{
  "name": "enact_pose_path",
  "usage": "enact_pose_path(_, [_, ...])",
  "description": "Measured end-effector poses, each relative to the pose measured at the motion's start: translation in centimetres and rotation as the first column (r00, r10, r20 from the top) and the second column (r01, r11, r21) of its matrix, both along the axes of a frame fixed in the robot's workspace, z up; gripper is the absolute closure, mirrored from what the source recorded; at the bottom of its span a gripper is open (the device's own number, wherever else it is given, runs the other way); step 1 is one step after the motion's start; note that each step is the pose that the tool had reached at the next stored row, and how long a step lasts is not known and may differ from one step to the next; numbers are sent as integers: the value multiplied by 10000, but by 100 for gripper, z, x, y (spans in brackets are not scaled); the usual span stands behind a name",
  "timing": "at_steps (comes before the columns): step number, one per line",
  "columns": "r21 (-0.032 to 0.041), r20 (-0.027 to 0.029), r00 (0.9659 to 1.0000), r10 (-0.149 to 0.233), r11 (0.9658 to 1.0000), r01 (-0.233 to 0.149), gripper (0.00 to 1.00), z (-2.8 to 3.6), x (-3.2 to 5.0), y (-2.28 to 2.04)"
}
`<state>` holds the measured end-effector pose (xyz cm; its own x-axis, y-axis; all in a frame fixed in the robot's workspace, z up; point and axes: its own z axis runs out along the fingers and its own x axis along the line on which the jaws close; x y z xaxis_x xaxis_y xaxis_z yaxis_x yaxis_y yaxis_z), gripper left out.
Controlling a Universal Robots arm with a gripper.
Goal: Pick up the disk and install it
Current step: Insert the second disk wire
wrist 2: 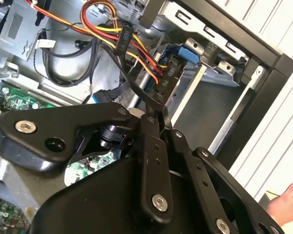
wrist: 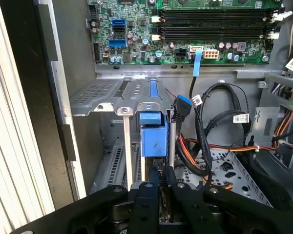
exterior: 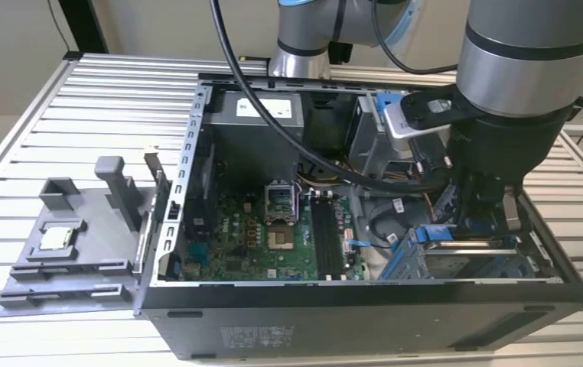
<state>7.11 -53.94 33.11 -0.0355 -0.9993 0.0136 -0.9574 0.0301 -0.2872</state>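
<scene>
- First wrist view: jaws closed, tips together; whether they pinch anything, I cannot tell.
- Disk (wrist: 153,136), seen end-on by its blue carrier, stands just ahead of the tips, between the cage (wrist: 107,92) rails.
- Exterior view: the arm reaches down into the case (exterior: 373,306) on the desk (exterior: 26,115), with the disk (exterior: 440,235) below it.
- Step, as I judge it: installing, disk in the bay but not surely seated.
- Seating calls for a straight push along the rails, clear of the cables (wrist: 205,146) beside the tips.
</scene>
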Motion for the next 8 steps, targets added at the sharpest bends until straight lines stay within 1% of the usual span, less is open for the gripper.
enact_pose_path(4, [2, 1, 10000, -7, 10000, 7, 100, 0, 0, 0])
enact_pose_path(8, [45, 0, 10000, -10, 10000, 10, 100, 0, 2, 0])
